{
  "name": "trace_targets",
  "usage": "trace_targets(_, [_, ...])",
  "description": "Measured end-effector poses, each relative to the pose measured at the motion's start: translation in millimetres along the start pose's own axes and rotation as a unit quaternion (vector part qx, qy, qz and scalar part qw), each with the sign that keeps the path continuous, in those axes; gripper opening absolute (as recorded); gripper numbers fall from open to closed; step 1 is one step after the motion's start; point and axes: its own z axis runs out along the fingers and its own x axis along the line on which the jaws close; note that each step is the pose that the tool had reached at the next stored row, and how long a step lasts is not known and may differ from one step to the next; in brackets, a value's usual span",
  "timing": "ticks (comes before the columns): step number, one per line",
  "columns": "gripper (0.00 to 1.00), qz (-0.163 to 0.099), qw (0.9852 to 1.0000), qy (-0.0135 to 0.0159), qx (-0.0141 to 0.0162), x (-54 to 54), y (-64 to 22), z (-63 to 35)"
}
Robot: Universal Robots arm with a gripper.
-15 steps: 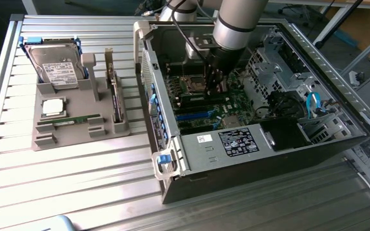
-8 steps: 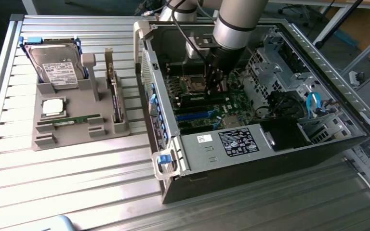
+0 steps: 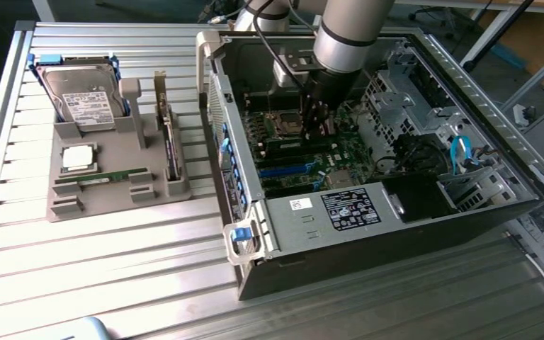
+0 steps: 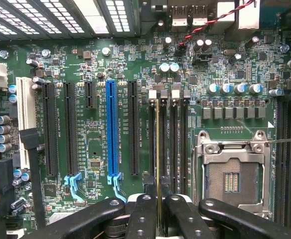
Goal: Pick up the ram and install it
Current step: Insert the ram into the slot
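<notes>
In the wrist view my gripper (image 4: 158,211) is shut on the ram (image 4: 158,149). The ram is seen edge-on as a thin yellowish line between the black fingers (image 4: 142,214). It runs along one of the black memory slots (image 4: 164,134) on the green motherboard, beside the open processor socket (image 4: 232,174). Whether the stick touches the slot I cannot tell. In the exterior view the gripper (image 3: 314,122) reaches down inside the open computer case (image 3: 253,219), over the motherboard (image 3: 296,170).
A blue expansion slot (image 4: 111,129) and several black ones lie beside the memory slots. On the exterior view's left, a grey holder (image 3: 111,202) carries a hard drive (image 3: 83,99), a silver processor (image 3: 78,157), an upright expansion card (image 3: 168,138) and a thin green strip (image 3: 107,176).
</notes>
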Motion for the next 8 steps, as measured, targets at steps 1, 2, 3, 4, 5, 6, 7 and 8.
trace_targets(1, [0.13,0.0,1.0,-0.0001,0.0,0.2,0.0,0.0])
trace_targets(2, [0.13,0.0,1.0,0.0,0.0,0.5,0.0,0.1])
trace_targets(3, [0.13,0.0,1.0,0.0,0.0,1.0,-0.1,0.1])
trace_targets(4, [0.13,0.0,1.0,0.0,0.0,1.2,-0.2,0.1])
trace_targets(5, [0.13,0.0,1.0,-0.0001,0.0,1.4,-0.2,0.1])
trace_targets(6, [0.13,0.0,1.0,0.0,0.0,1.8,-0.2,0.1])
trace_targets(7, [0.13,0.0,1.0,0.0,0.0,1.8,-0.4,0.1])
trace_targets(8, [0.13,0.0,1.0,0.0,0.0,1.9,-0.7,0.1])
